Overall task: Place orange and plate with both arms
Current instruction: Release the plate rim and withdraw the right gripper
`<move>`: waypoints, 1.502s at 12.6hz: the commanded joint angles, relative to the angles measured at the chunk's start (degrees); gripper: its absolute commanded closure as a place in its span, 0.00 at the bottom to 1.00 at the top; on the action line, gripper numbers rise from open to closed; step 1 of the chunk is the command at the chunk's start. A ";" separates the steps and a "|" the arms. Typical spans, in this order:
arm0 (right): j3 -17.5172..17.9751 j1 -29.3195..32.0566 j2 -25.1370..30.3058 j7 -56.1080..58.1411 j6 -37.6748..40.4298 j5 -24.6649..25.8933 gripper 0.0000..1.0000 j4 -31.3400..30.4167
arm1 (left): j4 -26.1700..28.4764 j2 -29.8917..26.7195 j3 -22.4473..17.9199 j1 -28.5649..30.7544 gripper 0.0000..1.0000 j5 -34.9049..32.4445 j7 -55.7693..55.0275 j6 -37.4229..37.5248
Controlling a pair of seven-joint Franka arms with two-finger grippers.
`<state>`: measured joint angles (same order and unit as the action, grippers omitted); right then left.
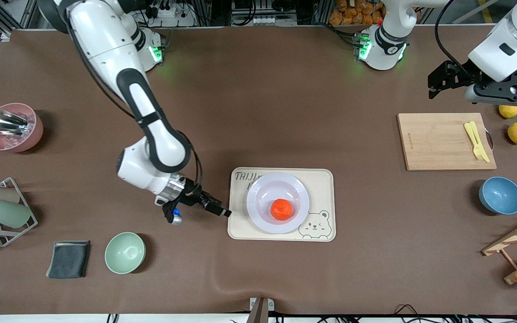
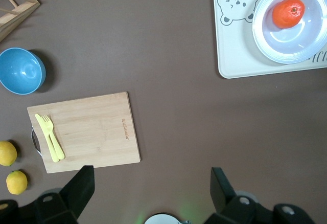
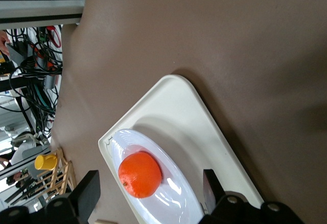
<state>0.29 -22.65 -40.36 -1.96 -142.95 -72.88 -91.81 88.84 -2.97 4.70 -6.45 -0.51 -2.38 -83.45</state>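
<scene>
Orange sits in the plate, plate on the bear-print tray.

Seen from the front, the orange lies toward five o'clock of the plate's centre. The right gripper hangs low at the tray's nine o'clock edge, fingers apart and empty; its wrist view shows the fruit between both fingertips. The left gripper, jaws wide, waits above the cutting board; only its wrist view shows both fingers.
</scene>
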 commanded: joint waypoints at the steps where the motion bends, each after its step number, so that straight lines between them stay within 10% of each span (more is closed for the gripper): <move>1: 0.33 6.10 4.05 -5.49 9.58 10.26 0.10 0.04 | -0.24 -0.54 -0.13 0.38 0.00 0.77 -0.61 -0.04; 9: -0.11 20.52 12.31 -1.85 35.51 44.89 0.00 5.32 | -2.79 -0.19 -2.68 0.29 0.00 0.86 -0.44 0.04; 19: 0.15 25.03 19.95 -2.52 70.95 64.43 0.00 24.66 | -2.79 -0.19 -1.98 -0.06 0.00 1.04 -2.63 0.31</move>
<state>-0.17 3.21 -20.98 -1.66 -75.30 -11.89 -70.13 86.66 -3.05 2.69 -6.38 -0.51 -4.01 -83.70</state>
